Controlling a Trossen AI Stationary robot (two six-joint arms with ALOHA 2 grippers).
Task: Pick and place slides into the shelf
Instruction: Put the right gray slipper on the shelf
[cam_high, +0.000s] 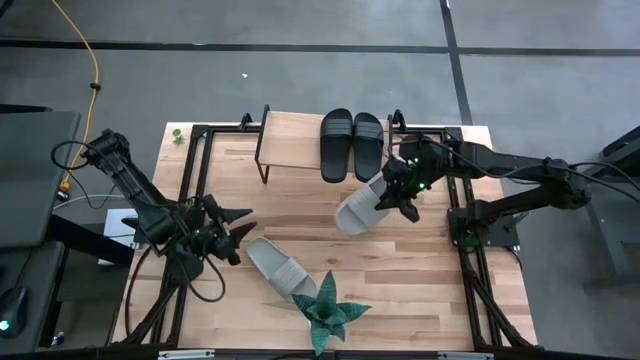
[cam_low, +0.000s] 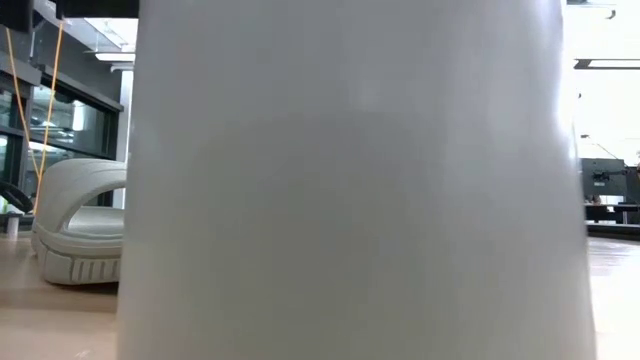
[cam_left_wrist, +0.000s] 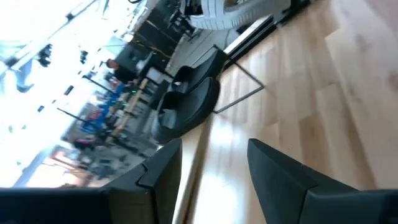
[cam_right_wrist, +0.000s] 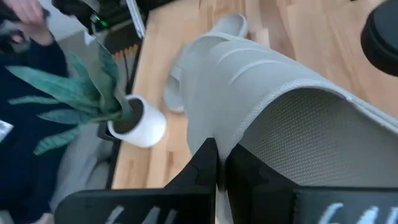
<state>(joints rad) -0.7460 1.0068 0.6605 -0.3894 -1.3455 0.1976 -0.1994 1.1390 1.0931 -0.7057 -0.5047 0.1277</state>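
Nearest your low camera stands the white pot (cam_low: 350, 180) of the green plant (cam_high: 327, 312), filling almost the whole picture; only past its edge do you see one pale slide (cam_low: 80, 225) resting on the worktop (cam_low: 50, 310). The high view identifies it as the pale slide lying flat just beside the plant (cam_high: 281, 268), which the low view cannot place. In the right wrist view your right hand (cam_right_wrist: 219, 163) is pinched shut on the strap edge of the second pale slide (cam_right_wrist: 280, 118), with the plant and the first pale slide beyond it. From above, that right hand (cam_high: 400, 190) holds the slide (cam_high: 362, 205) tilted, near the middle of the worktop and just short of the shelf (cam_high: 290, 140). Your left hand (cam_high: 235, 228) waits over the left side of the worktop, fingers (cam_left_wrist: 283, 174) apart and holding nothing. Farthest off, the two black slides (cam_high: 352, 144) lie side by side on the light plank of the shelf, at its right end; the left wrist view shows their black straps (cam_left_wrist: 186, 102) from the side, which the overhead picture does not.
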